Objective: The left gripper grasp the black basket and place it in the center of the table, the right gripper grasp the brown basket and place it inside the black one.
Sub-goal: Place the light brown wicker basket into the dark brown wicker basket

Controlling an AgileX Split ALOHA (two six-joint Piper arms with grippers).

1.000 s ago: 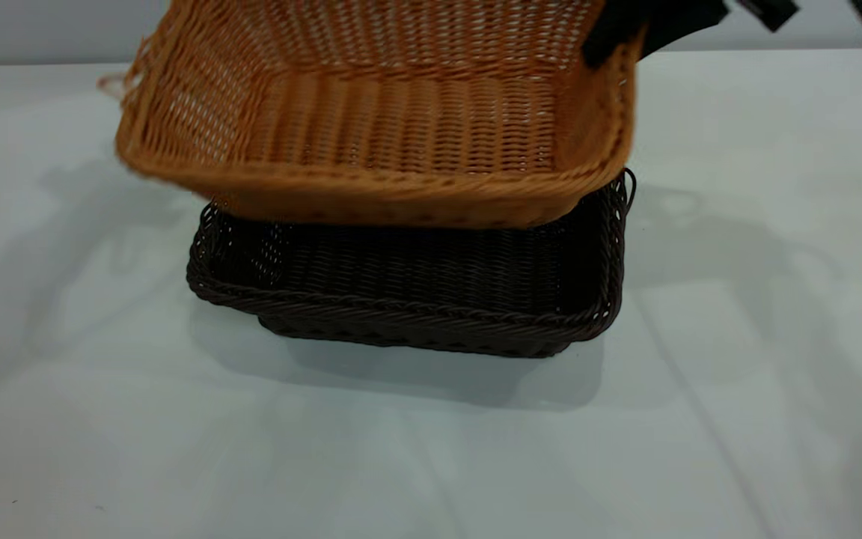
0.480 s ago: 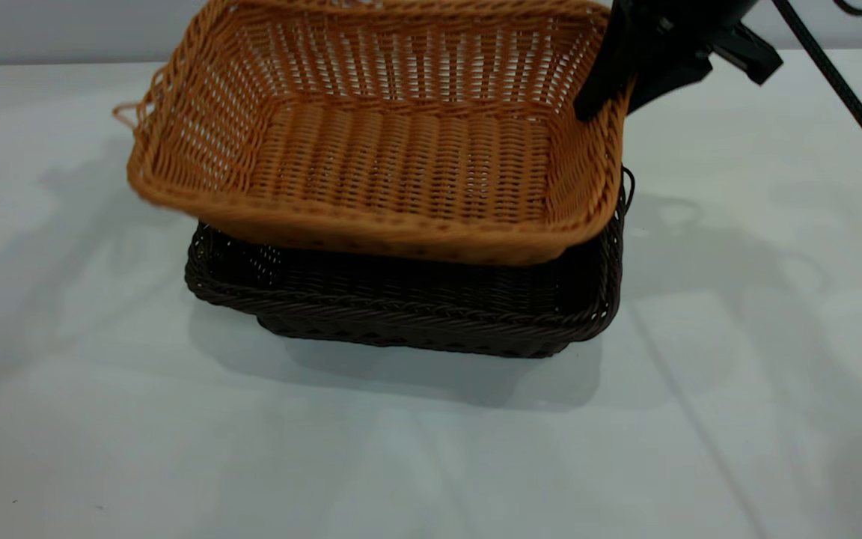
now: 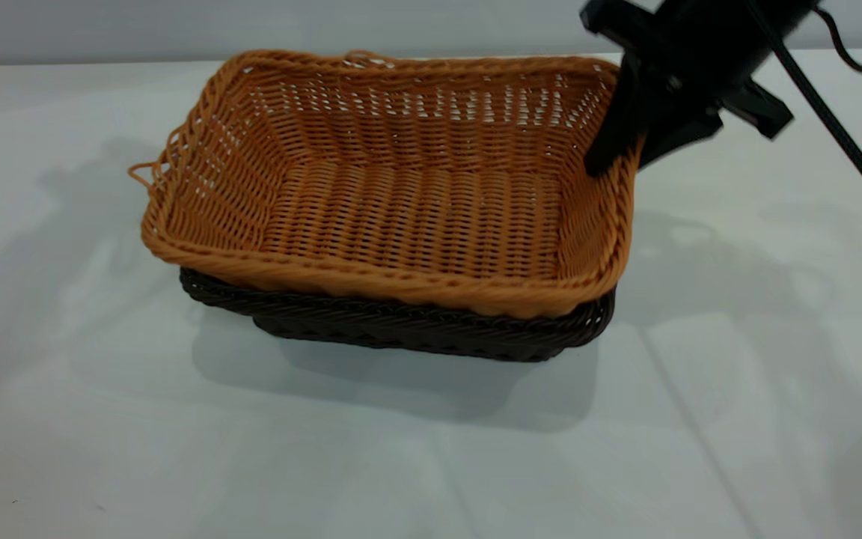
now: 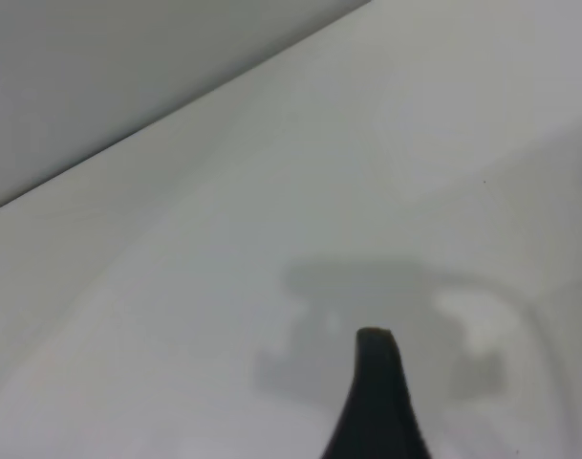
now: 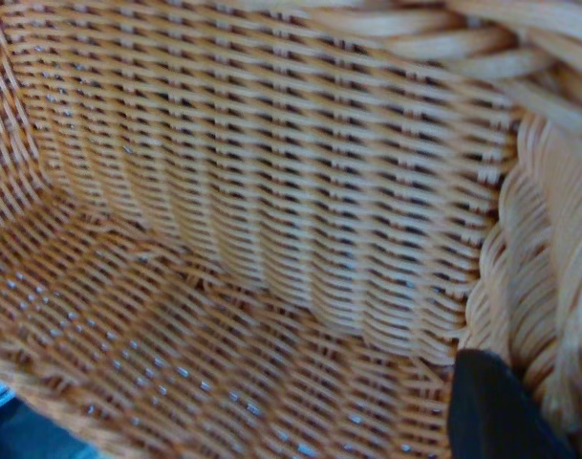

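The brown basket (image 3: 416, 217) sits nested inside the black basket (image 3: 401, 329) near the middle of the table (image 3: 431, 464); only the dark rim and front wall show beneath it. My right gripper (image 3: 629, 153) is shut on the brown basket's right rim near its far corner, one finger inside the wall and one outside. In the right wrist view the orange weave (image 5: 271, 210) fills the picture, with one dark finger (image 5: 501, 411) against the rim. My left gripper (image 4: 377, 402) shows only in the left wrist view, above bare table and away from both baskets.
The right arm's thin black cable (image 3: 835, 127) trails down to the right of the baskets. Bare white table lies in front of the baskets and on both sides. The table's far edge (image 3: 102, 64) runs behind the baskets.
The brown basket has come down from a tilted hold above the black basket and now sits level inside it. The right gripper came down with it, still gripping the rim.
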